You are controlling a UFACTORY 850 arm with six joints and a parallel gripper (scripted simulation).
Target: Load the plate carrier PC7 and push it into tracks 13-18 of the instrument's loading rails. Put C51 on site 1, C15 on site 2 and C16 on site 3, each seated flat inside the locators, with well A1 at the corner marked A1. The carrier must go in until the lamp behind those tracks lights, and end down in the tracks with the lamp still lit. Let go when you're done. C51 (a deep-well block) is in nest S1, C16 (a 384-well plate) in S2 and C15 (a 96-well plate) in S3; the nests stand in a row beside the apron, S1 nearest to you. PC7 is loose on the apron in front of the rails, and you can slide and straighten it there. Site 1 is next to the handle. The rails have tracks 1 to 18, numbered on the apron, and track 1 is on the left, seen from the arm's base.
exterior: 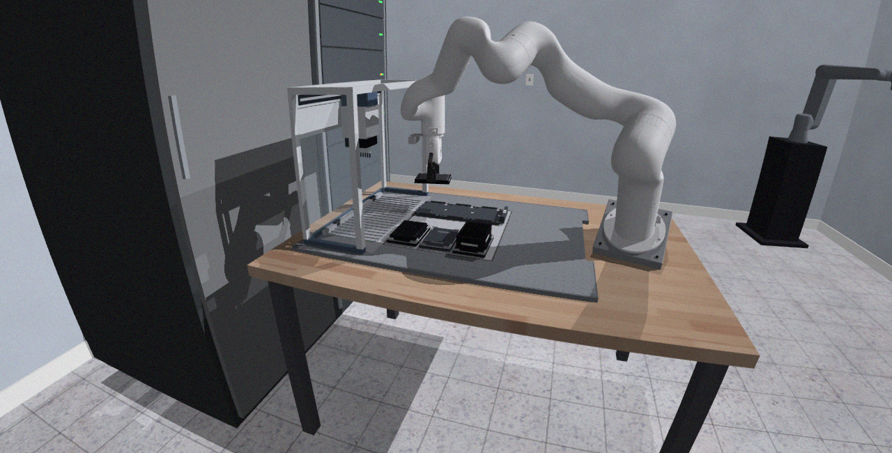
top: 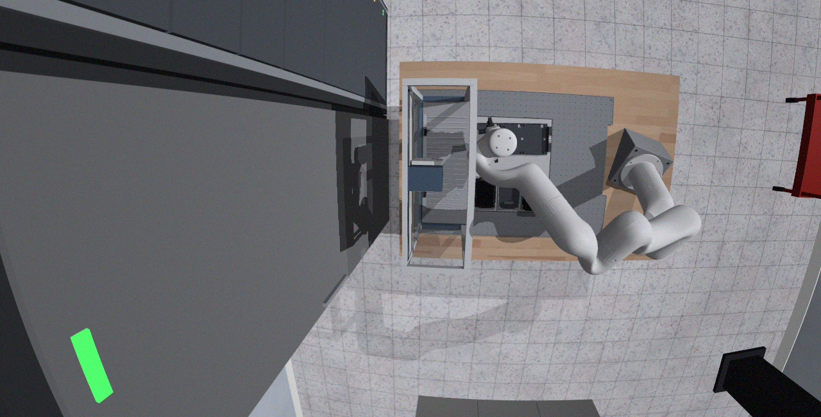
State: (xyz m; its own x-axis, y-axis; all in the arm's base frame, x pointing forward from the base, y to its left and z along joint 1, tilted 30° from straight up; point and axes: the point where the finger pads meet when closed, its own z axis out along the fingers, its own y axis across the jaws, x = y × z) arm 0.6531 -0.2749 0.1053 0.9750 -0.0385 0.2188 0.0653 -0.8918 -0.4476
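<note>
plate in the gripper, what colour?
Black. The plate in the gripper shows best in the exterior view.

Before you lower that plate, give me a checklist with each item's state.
1. Gripper shut on the plate: ok.
2. Plate held level: ok, it looks flat in the exterior view.
3. Plate above carrier PC7, at its end nearest the rails: ok.
4. Well A1 turned to the marked corner: cannot tell, markings too small.
5. Site underneath free: cannot tell, the wrist hides it from the top.

Wrist hides pincer (exterior: 433,177) from above
</note>
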